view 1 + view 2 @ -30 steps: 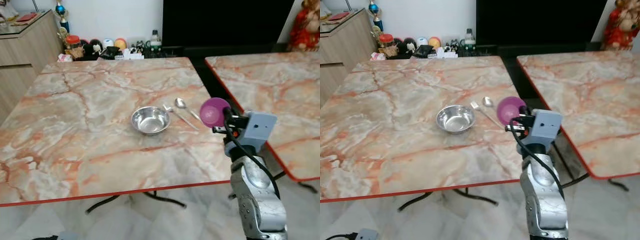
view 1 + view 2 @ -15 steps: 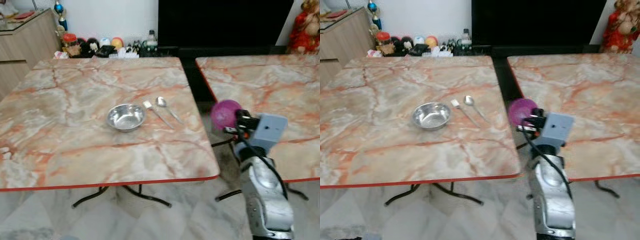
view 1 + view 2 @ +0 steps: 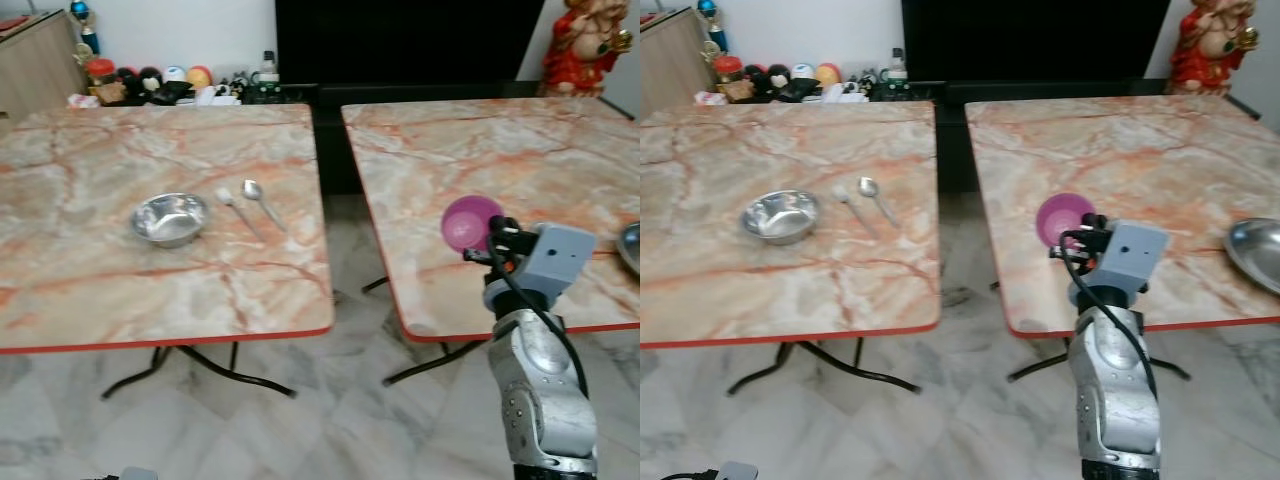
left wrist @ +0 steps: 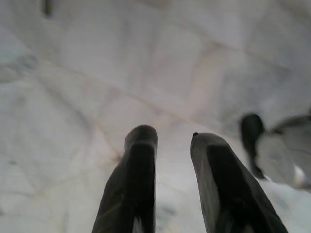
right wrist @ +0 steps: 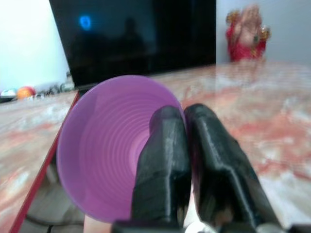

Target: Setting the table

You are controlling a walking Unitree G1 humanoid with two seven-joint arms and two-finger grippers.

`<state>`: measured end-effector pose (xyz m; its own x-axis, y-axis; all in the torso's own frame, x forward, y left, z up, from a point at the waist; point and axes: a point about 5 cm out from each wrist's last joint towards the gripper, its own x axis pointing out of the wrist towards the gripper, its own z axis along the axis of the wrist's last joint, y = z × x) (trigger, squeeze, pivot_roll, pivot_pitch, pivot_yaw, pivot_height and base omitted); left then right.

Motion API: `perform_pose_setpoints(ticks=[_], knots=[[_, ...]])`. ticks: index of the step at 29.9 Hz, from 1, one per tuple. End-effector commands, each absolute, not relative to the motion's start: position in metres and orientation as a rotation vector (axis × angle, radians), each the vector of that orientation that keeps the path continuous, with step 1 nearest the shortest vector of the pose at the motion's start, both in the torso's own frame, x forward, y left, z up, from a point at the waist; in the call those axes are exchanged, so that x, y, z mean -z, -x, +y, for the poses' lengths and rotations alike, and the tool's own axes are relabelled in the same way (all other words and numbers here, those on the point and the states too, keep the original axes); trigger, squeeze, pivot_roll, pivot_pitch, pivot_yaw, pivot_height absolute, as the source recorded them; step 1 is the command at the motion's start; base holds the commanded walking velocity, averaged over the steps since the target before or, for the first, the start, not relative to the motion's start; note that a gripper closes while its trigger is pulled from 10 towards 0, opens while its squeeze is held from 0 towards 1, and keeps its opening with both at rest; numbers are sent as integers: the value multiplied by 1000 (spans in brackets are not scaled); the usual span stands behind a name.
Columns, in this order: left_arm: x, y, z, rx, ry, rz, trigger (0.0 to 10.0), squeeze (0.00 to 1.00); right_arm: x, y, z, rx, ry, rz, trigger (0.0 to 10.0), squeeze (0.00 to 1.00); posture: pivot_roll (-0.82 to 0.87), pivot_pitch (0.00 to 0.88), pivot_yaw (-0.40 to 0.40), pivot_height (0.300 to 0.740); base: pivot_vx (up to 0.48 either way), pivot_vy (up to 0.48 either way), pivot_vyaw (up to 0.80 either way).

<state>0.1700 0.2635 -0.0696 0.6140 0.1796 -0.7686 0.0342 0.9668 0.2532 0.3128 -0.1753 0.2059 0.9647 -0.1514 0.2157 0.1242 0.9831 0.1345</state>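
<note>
Nearest, the right gripper [image 3: 492, 240] is pinching the purple cup [image 3: 468, 222] by its rim, fingers closed, carrying it over the right table's [image 3: 480, 150] near edge, probably for setting down. The left gripper [image 4: 170, 141], slightly parted and empty, is hanging over floor. Farther left, a steel bowl [image 3: 170, 216] is lying placed.

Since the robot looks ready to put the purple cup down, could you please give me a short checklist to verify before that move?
1. Grip: right end effector pinches the purple cup by its rim. Ok.
2. Cup over right table: near its front-left edge. Ok.
3. Landing spot: bare marble around the cup; steel plate sits apart at the far right. Ok.
4. Cup attitude: tipped sideways, mouth toward the wrist camera. Not ok.
5. Left end effector: open, idle over the floor. Ok.
6. Height above the table: cannot tell.
</note>
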Motion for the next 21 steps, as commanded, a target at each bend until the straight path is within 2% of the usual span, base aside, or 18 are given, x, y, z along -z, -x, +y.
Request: perform_pose_setpoints(ticks=[1,6,13,21], knots=[[72,-164,266,-84,-262,932,10000,0,-212,-313,-175,136,-120,-251,10000,0,-85,150,24,740,0,-465,0],[72,-164,265,-77,-266,933,10000,0,-212,-311,-179,146,-102,-247,10000,0,-94,118,26,740,0,-431,0],[72,-162,266,-76,-259,926,10000,0,-209,-310,-182,153,-98,-253,10000,0,-84,56,30,740,0,0,0],[73,-160,265,-80,-236,926,10000,0,-215,-314,-183,167,-100,-262,10000,0,-92,99,20,740,0,0,0]])
